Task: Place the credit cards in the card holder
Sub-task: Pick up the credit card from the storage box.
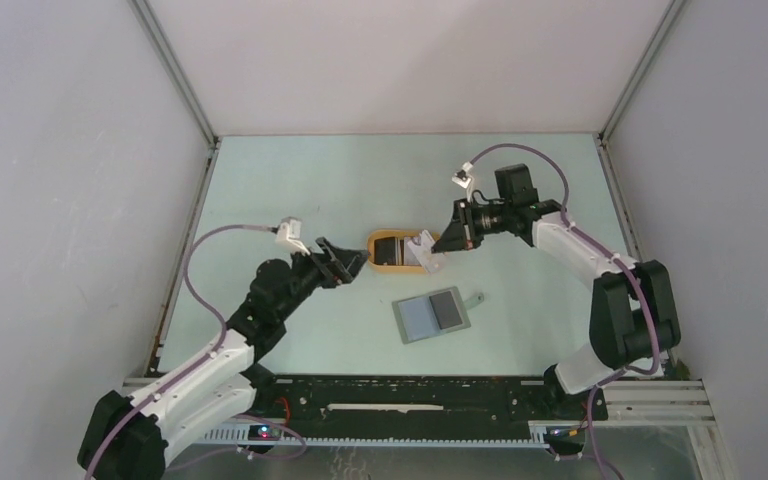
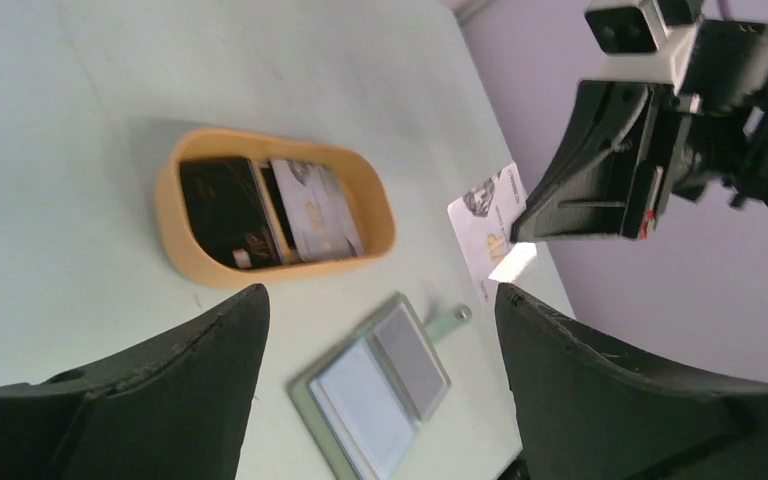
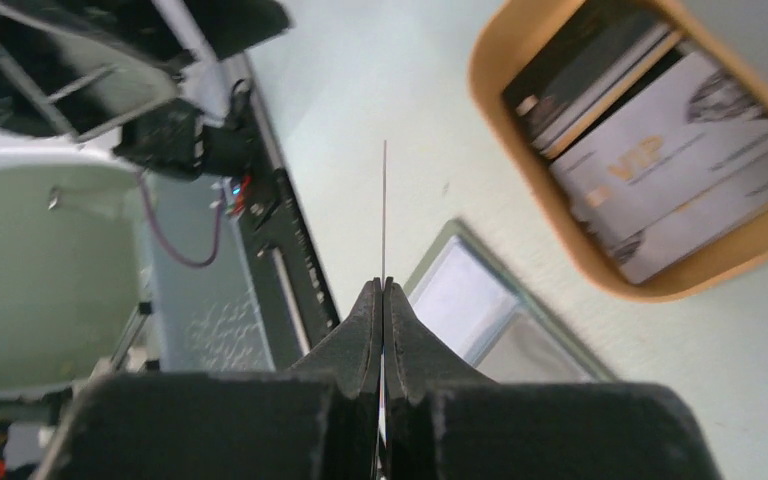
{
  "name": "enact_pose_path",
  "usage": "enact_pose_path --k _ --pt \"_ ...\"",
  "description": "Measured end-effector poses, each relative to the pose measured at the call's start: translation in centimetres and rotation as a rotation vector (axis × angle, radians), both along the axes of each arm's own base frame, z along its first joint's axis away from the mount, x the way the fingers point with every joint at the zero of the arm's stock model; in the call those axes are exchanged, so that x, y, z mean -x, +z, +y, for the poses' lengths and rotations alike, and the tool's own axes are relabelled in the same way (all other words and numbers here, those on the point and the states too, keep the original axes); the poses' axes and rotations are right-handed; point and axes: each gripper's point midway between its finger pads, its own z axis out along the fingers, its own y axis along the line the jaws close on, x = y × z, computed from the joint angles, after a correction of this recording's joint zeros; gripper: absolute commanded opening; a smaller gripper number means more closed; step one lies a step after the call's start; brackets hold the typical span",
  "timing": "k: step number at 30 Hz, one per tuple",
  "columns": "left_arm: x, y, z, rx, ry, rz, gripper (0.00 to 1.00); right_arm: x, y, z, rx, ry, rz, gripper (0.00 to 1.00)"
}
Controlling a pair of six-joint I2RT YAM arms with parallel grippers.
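The right hand (image 3: 383, 300) is pinched tight on a white card (image 2: 485, 235), held on edge by the right end of the tray (image 2: 165, 215). The tray sits in the middle of the worktop (image 1: 290, 180) with a black card (image 2: 225, 205) and a pale card (image 2: 315, 210) inside. The left hand (image 1: 350, 264) is spread wide by the tray's left end. The wallet (image 1: 432, 315) lies open and flat between the tray and the near edge, its tab (image 1: 475, 298) sticking out to the right.
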Motion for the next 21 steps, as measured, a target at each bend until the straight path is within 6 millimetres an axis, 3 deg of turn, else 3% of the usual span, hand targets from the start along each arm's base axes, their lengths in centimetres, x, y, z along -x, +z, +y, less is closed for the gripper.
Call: enact_pose_path --k 4,8,12,21 --pt "2.4 -0.8 -2.0 0.083 -0.094 -0.033 0.87 3.0 0.4 -0.5 -0.101 0.080 0.033 0.00" --pt "4.2 0.4 -3.9 0.170 -0.168 -0.093 0.87 5.2 0.7 -0.4 -0.185 0.151 0.073 0.00" --pt "4.5 1.7 -5.4 0.236 -0.203 -0.128 0.81 5.8 2.1 0.0 -0.251 0.205 0.065 0.00" --pt "3.9 0.5 -7.9 0.317 -0.251 -0.061 0.65 6.3 4.2 0.2 -0.310 0.255 0.038 0.00"
